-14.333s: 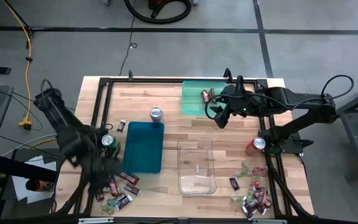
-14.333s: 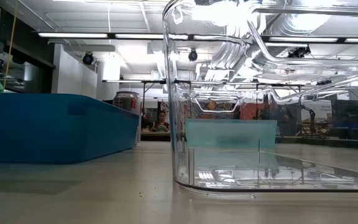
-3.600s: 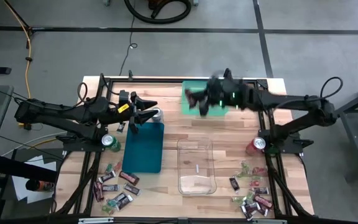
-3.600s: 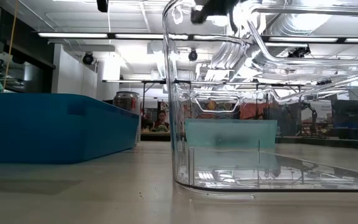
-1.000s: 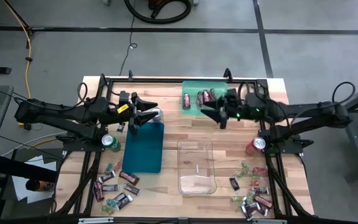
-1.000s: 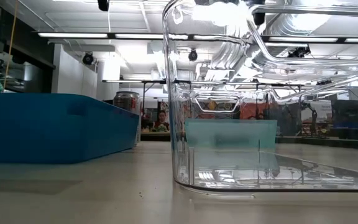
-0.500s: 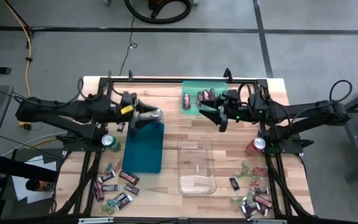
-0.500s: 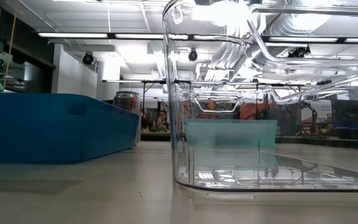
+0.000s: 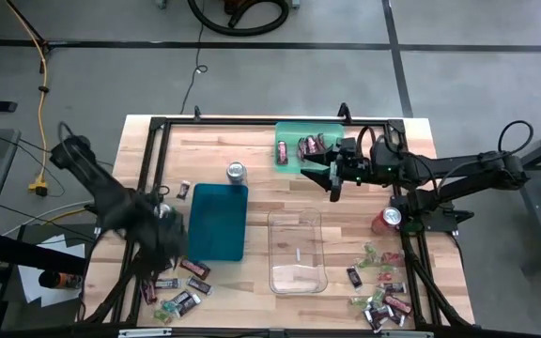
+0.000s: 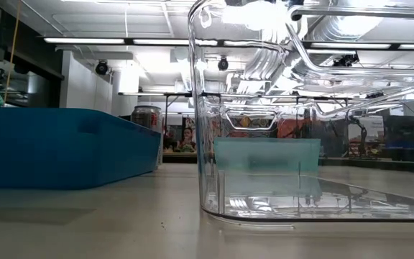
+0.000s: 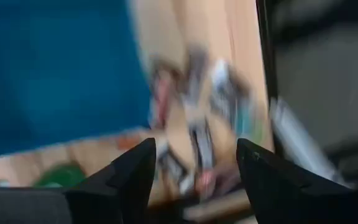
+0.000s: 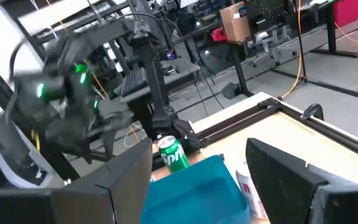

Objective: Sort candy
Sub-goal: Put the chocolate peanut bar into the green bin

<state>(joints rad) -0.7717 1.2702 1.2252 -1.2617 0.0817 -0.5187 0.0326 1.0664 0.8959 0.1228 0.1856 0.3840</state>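
The candy lies in three places in the high view. One pile point(image 9: 172, 286) sits at the table's near left, another pile point(image 9: 383, 293) at the near right, and a few dark red bars point(image 9: 306, 146) lie in the green tray point(image 9: 294, 160). My left gripper point(image 9: 167, 246) hangs open over the near-left pile, between the blue tray and the table's left edge. Its wrist view shows blurred wrappers point(image 11: 197, 124) past the open fingers point(image 11: 194, 146). My right gripper point(image 9: 322, 178) is open and empty at the green tray's near edge; its wrist view looks between the fingers point(image 12: 197, 149).
The blue tray point(image 9: 217, 221) and the clear tray point(image 9: 296, 251) stand mid-table. A silver can point(image 9: 237, 171) stands at the blue tray's far end and a red can point(image 9: 388, 218) by the right arm's base. In the right wrist view a green can point(image 12: 174, 157) stands near the left arm. One loose piece point(image 9: 185, 191) lies left of the blue tray.
My left arm has swung fast from over the blue tray's far end, beside the silver can, back toward the table's near left, and now hangs over the near-left candy pile. The trays, cans and candy lie as before.
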